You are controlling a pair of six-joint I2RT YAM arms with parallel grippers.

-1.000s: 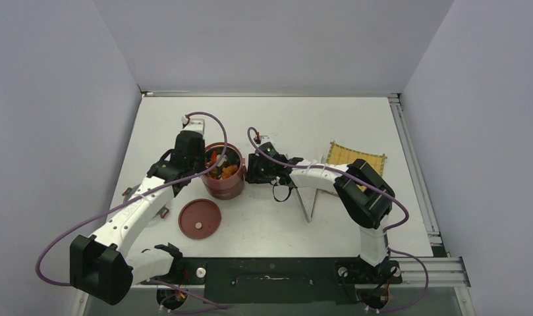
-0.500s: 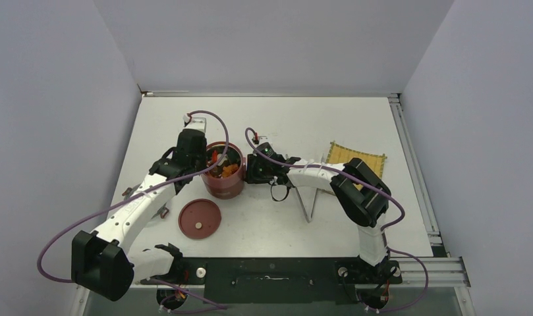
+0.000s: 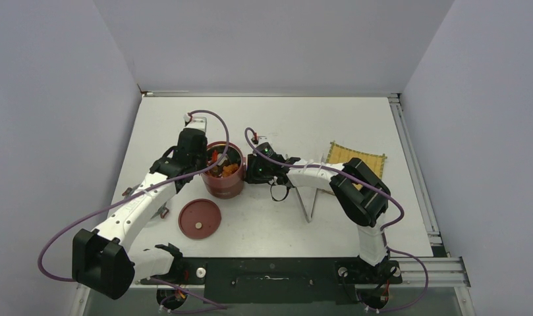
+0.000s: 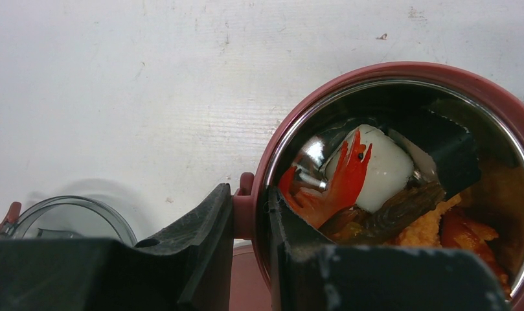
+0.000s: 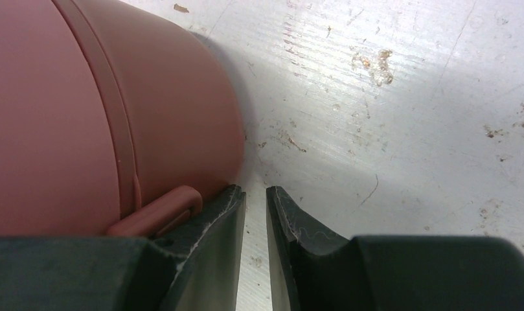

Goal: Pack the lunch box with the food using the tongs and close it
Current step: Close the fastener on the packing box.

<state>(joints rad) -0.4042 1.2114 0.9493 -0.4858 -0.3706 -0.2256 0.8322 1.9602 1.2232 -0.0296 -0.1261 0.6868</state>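
Left gripper (image 4: 249, 194) pinches the lunch box (image 3: 224, 176) rim at ten o'clock, mid-table, food (image 4: 379, 170) inside; right gripper (image 5: 254, 194) at three o'clock, fingers a sliver apart, empty

Round dark-red lunch box (image 5: 65, 97): outside smooth matt plastic; inside polished steel, mirror-glossy. White table (image 5: 388, 97): matt, scratched, grimy specks. Yellow square mat (image 3: 359, 157), 3 o'clock of box: woven fibre, coarse.

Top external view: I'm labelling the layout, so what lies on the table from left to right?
loose lid → lunch box → right gripper → tongs → yellow mat
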